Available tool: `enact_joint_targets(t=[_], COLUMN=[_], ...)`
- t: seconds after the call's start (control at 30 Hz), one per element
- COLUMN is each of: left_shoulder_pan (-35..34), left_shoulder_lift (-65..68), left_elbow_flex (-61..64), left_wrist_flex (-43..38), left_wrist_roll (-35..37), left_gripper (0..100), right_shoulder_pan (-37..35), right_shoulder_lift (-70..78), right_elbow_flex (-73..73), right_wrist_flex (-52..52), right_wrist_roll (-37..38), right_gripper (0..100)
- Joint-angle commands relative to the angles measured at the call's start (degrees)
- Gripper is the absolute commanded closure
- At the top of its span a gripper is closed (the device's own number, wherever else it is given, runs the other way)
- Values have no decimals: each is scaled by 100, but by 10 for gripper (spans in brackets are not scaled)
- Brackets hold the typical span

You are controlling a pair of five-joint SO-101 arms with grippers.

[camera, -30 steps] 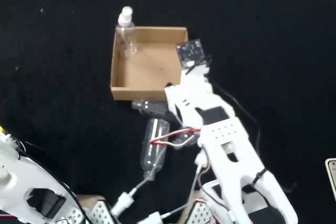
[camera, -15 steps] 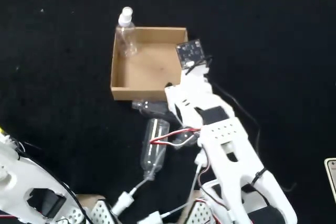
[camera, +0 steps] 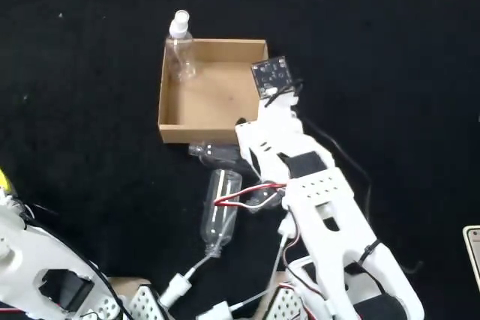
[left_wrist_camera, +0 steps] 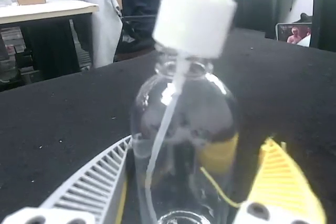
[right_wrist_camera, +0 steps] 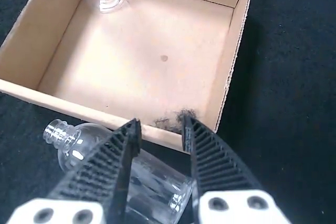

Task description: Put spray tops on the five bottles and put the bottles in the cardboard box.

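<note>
Left gripper (left_wrist_camera: pixel 199 142) is open around a bottle's body, neck left free so the spray top (left_wrist_camera: pixel 194 11) can seat. The top looks loose, hard to tell. Right gripper (right_wrist_camera: pixel 159 125), jaws partly apart and empty, hangs over an uncapped bottle (right_wrist_camera: pixel 79 140) lying against the cardboard box (right_wrist_camera: pixel 231 61) near wall, probably to grab it. No readable labels.

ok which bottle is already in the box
The upright bottle with the white spray top, in the box corner; two others lie on the table outside.
</note>
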Motion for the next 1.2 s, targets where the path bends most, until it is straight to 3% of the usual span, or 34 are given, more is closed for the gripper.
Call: enact_joint_targets(t=[0.0, 0.17, 0.47, 0.73, 1.17], left_shoulder_pan=[-48, -40, 22, -31, -40], left_shoulder_lift=[-79, -334, -1292, -1248, -1310], left_elbow_flex=[-119, -92, 347, 75, 57], left_wrist_flex=[-167, -185, -141, 642, 440], left_wrist_roll=[9, 18, -18, -26, -26], left_gripper=[628, 581, 618, 618, 618], right_shoulder_pan=[-70, -70, -70, -70, -70], right_shoulder_lift=[-48, -48, -48, -48, -48], right_elbow_flex=[-40, -40, -40, -40, -40], right_wrist_flex=[-123, -123, -123, -114, -114], right_wrist_roll=[35, 35, 35, 35, 44], right_gripper=[895, 895, 895, 895, 895])
